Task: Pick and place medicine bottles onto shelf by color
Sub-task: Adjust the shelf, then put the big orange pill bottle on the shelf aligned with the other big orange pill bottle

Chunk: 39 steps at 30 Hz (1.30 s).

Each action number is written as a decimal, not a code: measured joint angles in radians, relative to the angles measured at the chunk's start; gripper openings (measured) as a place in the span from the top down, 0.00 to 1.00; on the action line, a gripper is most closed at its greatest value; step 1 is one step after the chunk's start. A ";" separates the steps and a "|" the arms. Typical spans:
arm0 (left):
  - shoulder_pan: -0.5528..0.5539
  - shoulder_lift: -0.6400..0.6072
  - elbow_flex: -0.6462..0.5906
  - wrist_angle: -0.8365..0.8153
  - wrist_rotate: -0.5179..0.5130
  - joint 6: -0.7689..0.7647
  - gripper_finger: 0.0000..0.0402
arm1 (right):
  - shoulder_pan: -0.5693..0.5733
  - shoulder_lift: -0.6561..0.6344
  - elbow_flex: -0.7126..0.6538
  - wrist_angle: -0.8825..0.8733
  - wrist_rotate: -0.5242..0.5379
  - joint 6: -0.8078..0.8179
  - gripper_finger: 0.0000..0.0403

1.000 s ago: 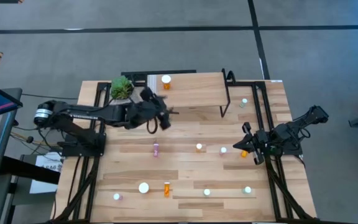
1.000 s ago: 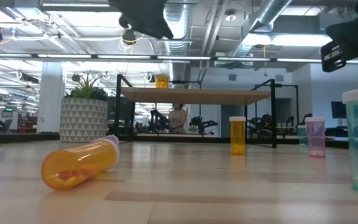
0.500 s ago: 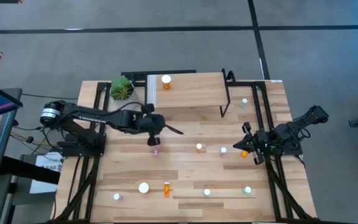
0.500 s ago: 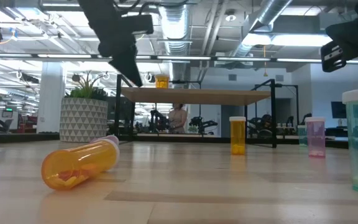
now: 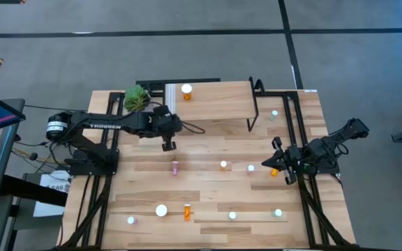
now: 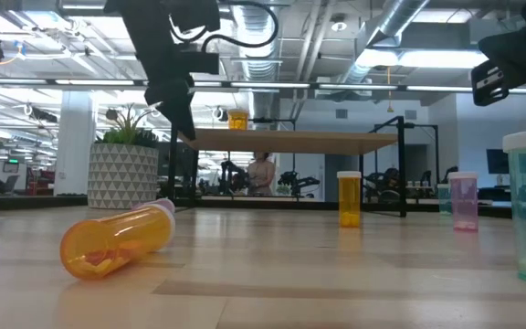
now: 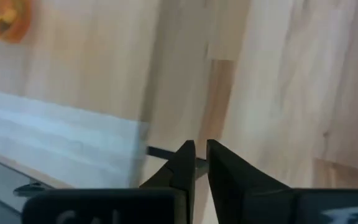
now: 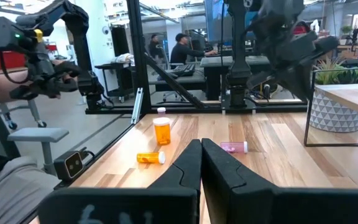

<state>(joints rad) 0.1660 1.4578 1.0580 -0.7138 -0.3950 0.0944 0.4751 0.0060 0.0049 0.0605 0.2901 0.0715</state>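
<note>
Left end effector (image 5: 166, 145) hovers near front of low light-wood shelf (image 5: 215, 104), fingers together, empty. Small pink white-capped bottle (image 5: 175, 167) lies well in front of shelf. Best: reopen, descend straight over it. Right end effector (image 5: 274, 162) closed, waiting right of shelf.

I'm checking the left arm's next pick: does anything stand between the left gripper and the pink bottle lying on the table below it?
Nothing visible does. The left gripper, empty, hangs in front of the low light-wood shelf; the small pink white-capped bottle lies beyond it with only bare wooden tabletop between.
</note>
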 joint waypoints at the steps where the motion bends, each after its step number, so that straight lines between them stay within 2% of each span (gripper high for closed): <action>1: 0.009 0.000 0.000 0.000 0.005 0.004 0.93 | 0.000 0.000 0.000 0.000 0.000 0.000 0.92; 18: 0.120 0.000 0.000 0.008 0.013 0.046 0.93 | 0.000 0.000 0.000 0.000 0.000 0.000 0.92; 27: 0.134 -0.001 0.000 0.009 0.026 0.044 0.93 | 0.000 0.000 0.000 0.000 0.000 0.000 0.92; 33: 0.088 -0.001 0.000 0.010 0.026 0.016 0.93 | 0.000 0.000 0.000 0.000 0.000 0.000 0.92; 39: -0.023 -0.001 0.000 0.009 0.069 -0.044 0.93 | 0.000 0.000 0.000 0.000 0.000 0.000 0.92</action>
<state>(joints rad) 0.1426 1.4570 1.0584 -0.7044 -0.3256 0.0506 0.4751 0.0063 0.0051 0.0605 0.2901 0.0715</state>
